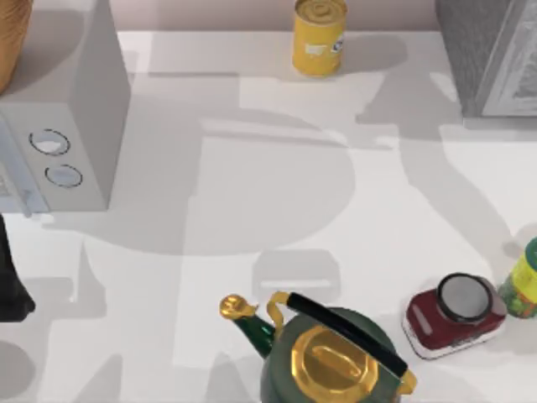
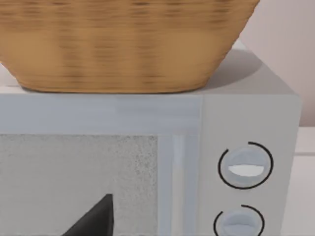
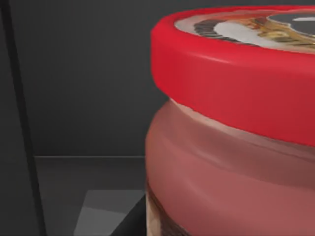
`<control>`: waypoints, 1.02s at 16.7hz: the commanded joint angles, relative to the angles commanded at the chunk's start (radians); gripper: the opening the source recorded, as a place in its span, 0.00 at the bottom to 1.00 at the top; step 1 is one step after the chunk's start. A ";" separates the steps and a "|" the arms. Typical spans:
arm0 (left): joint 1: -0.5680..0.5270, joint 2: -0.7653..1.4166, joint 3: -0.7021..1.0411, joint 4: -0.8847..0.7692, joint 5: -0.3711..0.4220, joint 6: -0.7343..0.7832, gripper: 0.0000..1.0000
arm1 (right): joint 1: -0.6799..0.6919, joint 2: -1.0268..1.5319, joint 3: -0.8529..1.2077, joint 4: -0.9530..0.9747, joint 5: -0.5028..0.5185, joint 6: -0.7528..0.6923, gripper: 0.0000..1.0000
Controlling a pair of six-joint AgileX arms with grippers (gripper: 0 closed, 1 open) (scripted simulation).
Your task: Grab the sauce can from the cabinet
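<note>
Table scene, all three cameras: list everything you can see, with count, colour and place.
sauce can: one, red rim, reddish body, inside a dark compartment, close in the right wrist view
cabinet: one, grey speckled, table's far right
yellow can: one, far centre
white box: one, two dials, left
basket: one, tan, on the white box
kettle: one, green and gold, near centre
jar: one, dark red, grey lid, near right
bottle: one, green-yellow, right edge
left arm: dark, left edge

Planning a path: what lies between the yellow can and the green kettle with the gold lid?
Bare white tabletop between yellow can and kettle, in the top view.
</note>
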 joint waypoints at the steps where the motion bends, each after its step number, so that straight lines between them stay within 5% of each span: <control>1: 0.000 0.000 0.000 0.000 0.000 0.000 1.00 | 0.031 -0.032 -0.001 -0.031 0.031 0.001 0.00; 10: 0.000 0.000 0.000 0.000 0.000 0.000 1.00 | 0.051 -0.086 -0.022 -0.049 0.052 0.003 0.00; 17: 0.000 0.000 0.000 0.000 0.000 0.000 1.00 | -0.065 -0.339 -0.398 0.092 -0.077 -0.001 0.00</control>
